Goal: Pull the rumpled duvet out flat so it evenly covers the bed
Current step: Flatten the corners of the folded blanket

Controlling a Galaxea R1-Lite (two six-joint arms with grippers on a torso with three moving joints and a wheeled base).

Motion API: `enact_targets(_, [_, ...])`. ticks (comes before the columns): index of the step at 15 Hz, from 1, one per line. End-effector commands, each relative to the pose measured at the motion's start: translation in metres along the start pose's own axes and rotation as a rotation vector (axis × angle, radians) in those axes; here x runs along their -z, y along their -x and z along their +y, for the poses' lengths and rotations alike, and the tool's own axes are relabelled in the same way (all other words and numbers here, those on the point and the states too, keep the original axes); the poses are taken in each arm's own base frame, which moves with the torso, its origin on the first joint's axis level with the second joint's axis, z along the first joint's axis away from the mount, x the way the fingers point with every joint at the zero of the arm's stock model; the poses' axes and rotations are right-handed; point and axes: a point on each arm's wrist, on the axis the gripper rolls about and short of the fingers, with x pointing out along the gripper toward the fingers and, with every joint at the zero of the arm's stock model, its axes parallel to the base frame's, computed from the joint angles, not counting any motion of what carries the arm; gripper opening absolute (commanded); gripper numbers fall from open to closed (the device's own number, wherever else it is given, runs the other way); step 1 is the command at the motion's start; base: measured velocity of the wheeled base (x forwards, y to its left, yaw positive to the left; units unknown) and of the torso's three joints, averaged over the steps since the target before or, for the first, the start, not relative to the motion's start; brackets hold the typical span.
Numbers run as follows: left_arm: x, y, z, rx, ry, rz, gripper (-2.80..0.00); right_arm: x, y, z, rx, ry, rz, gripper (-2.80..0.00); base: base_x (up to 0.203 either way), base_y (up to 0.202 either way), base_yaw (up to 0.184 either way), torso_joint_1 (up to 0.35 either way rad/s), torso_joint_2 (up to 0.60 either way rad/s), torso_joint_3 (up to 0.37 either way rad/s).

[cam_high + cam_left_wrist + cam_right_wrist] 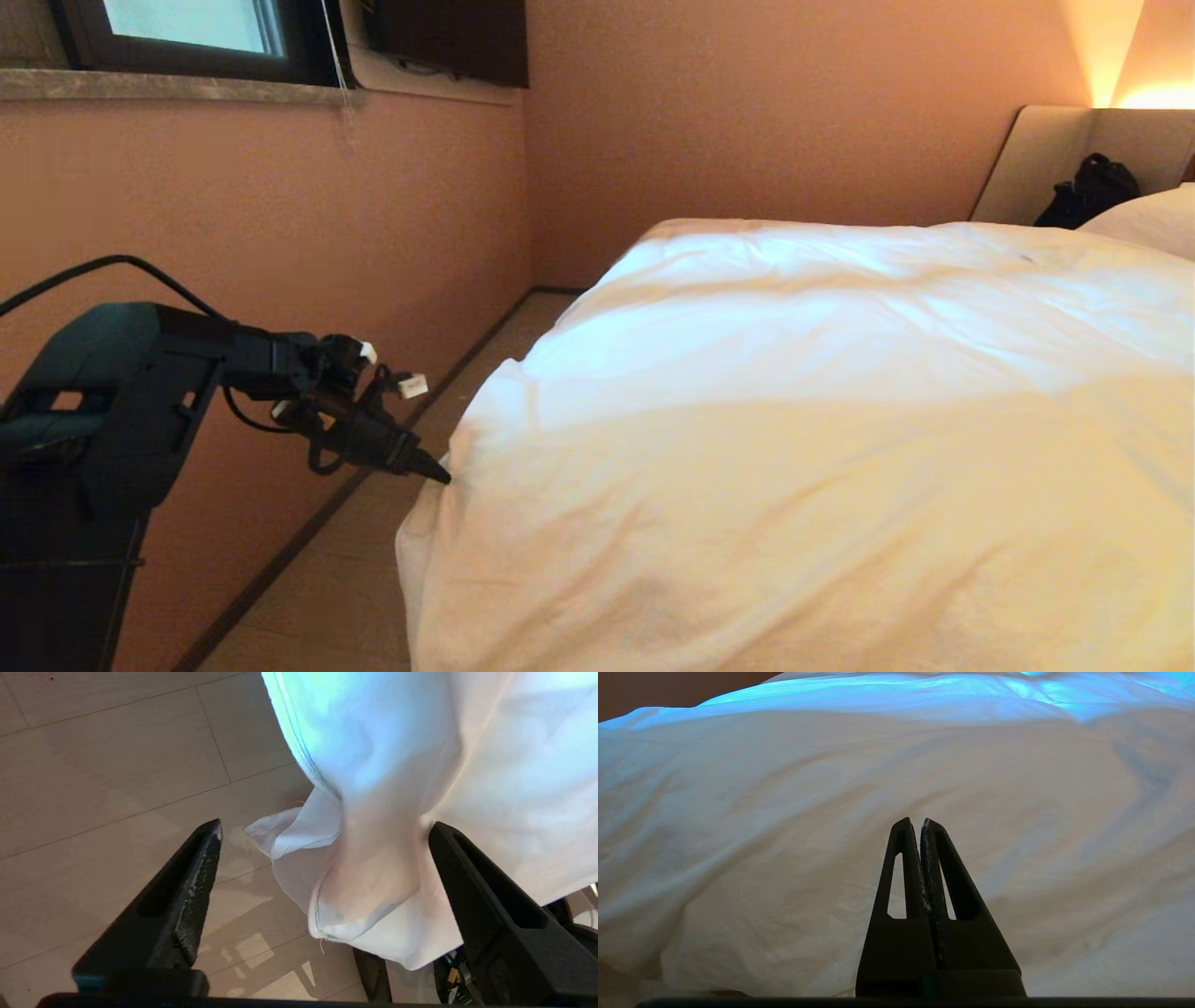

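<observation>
The thick, puffy white duvet point(822, 420) in its wrinkled cotton cover lay spread over the large low bed point(1046, 159), of which only the padded beige headboard showed at the far right of the head view. The quilt covered the whole visible top of the bed and hung over the near left corner, draping down toward the pale wood-plank floor point(327, 588). Soft creases ran across it.

The black left claw point(439, 474) reached in from the left side at the end of its dark arm, with its tip right at the duvet's hanging corner edge. In the left wrist view its two fingers point(187, 891) stood wide apart, and the drooping corner of the duvet point(373, 877) hung between them. One finger touched or nearly touched the cloth, while the other was clear of it; nothing was clamped. A thin loose flap of the cover trailed from the corner above the floor planks point(103, 765).

The black right claw point(920, 826) was out of the head view. Its own wrist view showed its fingers pressed together on nothing, pointing across the rumpled white duvet point(784, 812).

A white pillow point(1148, 219) lay near the headboard, with a black bag point(1088, 191) beside it. A dark-framed window point(187, 37) sat high in the salmon-coloured wall point(280, 215).
</observation>
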Motion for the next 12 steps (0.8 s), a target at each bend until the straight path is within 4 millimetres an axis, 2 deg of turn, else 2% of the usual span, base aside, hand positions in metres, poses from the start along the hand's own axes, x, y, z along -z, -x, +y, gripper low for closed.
enact_targets(1, [0.000,-0.009,0.003,0.001,-0.005,0.004,0.00,0.000,0.000,0.000,-0.001,0.000,-0.001,-2.80,0.000,0.000,0.000,0.000,0.00,0.000])
enact_targets(5, [-0.001,-0.010,0.005,-0.022,-0.013,-0.003,0.00,0.000,0.000,0.000,-0.001,0.000,-0.001,-2.80,0.000,0.000,0.000,0.000,0.00,0.000])
enact_targets(12, [-0.001,0.005,0.010,-0.047,0.000,-0.023,0.00,0.000,0.000,0.000,-0.001,0.000,-0.001,-2.80,0.000,0.000,0.000,0.000,0.00,0.000])
